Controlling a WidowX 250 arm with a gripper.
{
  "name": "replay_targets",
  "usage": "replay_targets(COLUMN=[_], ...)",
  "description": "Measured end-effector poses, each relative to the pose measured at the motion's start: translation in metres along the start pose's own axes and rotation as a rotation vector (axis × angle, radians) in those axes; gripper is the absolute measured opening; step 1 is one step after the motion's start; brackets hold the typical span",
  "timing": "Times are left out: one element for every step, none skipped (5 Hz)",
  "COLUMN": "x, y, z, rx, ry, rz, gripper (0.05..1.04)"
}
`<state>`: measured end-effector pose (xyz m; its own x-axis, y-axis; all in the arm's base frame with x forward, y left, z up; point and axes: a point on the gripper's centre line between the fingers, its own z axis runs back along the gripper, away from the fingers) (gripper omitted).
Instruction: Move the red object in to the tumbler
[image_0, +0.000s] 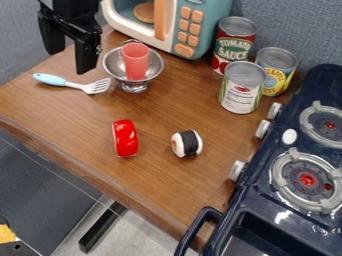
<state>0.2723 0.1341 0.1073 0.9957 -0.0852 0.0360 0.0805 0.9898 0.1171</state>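
Camera view: a pink tumbler (135, 61) stands in the metal bowl (155, 65); gripper (69, 61) spread open.

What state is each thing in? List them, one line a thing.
Gripper: open
Tumbler: upright in the metal bowl
Red object: lying on the counter, outside the tumbler
Metal bowl: upright, holding the tumbler
Spatula: lying flat
Sushi roll: on its side
Cans: all three upright
Microwave: door looks shut
Stove: no pot on either visible burner
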Motion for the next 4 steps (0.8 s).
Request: replay_targets(x=[-0.004,-0.017,-0.025,-0.029], y=[-0.002,-0.019,-0.052,-0.079], z=[-0.01,-0.012,-0.006,-0.005], rx=[-0.004,0.098,0.116,0.063], ry=[0.032,0.059,0.024,0.005], rz=[0.005,-0.028,-0.152,-0.199], gripper=[1.0,1.0,1.0,1.0])
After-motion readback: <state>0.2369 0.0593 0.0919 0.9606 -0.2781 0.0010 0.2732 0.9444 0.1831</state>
